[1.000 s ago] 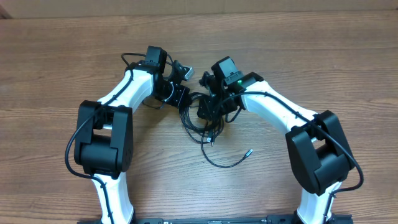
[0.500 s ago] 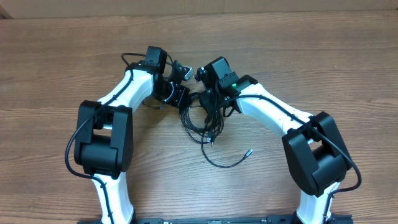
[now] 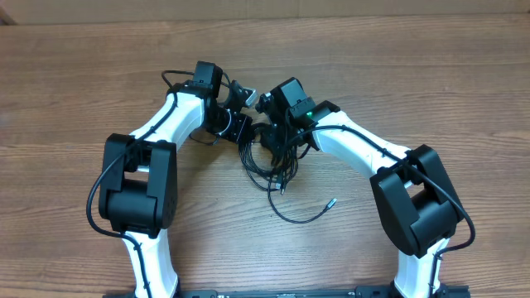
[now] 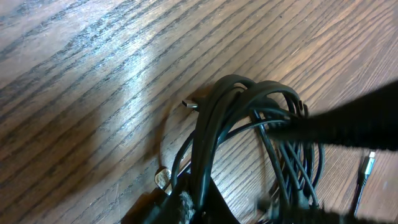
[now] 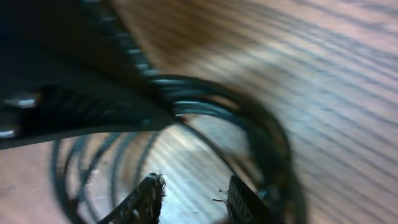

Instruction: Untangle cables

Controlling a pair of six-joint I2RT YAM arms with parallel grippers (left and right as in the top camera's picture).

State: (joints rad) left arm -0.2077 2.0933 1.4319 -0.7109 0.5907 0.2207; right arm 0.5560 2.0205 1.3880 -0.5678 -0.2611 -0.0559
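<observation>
The cables [image 3: 267,164] lie as a black tangle of loops on the wood between both arms. One loose strand curves out to a silver plug tip [image 3: 332,201]. My left gripper [image 3: 242,131] is shut on a bunch of the cables [image 4: 249,118] at the tangle's left edge, seen at the bottom of the left wrist view [image 4: 193,208]. A small plug tip [image 4: 191,104] pokes out beside the loops. My right gripper [image 3: 277,141] hovers over the tangle's upper part. In the right wrist view its jaws [image 5: 193,202] stand open over bare wood, with a cable loop [image 5: 249,124] just beyond them.
The wooden table [image 3: 431,91] stretches on all sides of the tangle. The two gripper heads sit very close together above the cables. A dark, blurred part of the left arm [image 5: 62,93] fills the upper left of the right wrist view.
My right gripper has shifted left, closer to the left gripper and over the tangle, and its jaws have narrowed. The left arm and its grip have not moved.
</observation>
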